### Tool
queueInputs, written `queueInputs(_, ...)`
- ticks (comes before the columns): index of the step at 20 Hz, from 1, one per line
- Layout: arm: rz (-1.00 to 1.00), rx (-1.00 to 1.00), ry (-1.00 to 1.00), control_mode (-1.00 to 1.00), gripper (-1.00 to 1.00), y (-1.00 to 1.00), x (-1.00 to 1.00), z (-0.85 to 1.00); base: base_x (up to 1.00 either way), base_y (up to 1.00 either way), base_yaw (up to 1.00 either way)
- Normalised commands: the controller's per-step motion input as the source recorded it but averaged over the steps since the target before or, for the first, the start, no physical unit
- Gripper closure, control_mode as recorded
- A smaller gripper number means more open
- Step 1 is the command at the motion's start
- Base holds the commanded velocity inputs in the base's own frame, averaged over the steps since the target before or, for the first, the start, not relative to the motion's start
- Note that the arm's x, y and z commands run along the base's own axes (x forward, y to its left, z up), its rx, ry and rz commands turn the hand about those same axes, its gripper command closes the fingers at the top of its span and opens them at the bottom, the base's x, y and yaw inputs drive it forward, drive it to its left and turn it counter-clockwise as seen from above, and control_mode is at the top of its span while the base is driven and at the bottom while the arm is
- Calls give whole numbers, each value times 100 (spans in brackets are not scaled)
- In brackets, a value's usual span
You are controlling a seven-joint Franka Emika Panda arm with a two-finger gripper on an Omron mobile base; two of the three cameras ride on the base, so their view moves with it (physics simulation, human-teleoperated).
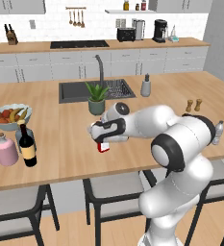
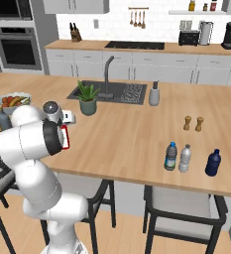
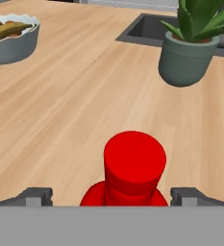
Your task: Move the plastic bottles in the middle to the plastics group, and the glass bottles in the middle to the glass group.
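The flat red bottle (image 3: 134, 166) with a white label stands upright on the wooden island, near its front edge (image 1: 103, 146) (image 2: 65, 137). My gripper (image 3: 114, 196) (image 1: 102, 138) is lowered over it and open, one finger on each side of the red cap with gaps between. The tall dark wine bottle (image 1: 27, 144) stands at the left beside the squat pink bottle (image 1: 6, 150); a grey-blue bottle (image 1: 20, 135) sits behind it. At the right, the blue-capped water bottle (image 2: 171, 156) stands next to the pale-capped clear bottle (image 2: 185, 158) and a dark blue bottle (image 2: 213, 162).
A potted plant (image 1: 97, 99) (image 3: 189, 53) stands just beyond the red bottle, in front of the sink (image 1: 75, 91). A fruit bowl (image 1: 10, 116) (image 3: 10, 36) sits at the left. A soap dispenser (image 1: 145, 85) and two small shakers (image 2: 193, 123) stand further right.
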Motion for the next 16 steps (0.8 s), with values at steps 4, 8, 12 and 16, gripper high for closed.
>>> queueInputs(4,0,0,0,-100,100,0,0,0,0,0,0)
queueInputs(8,0,0,0,-100,100,0,0,0,0,0,0)
queueInputs(12,0,0,0,-100,100,0,0,5,0,0,0)
queueInputs(16,0,5,-10,-100,100,0,-16,43,0,0,0)
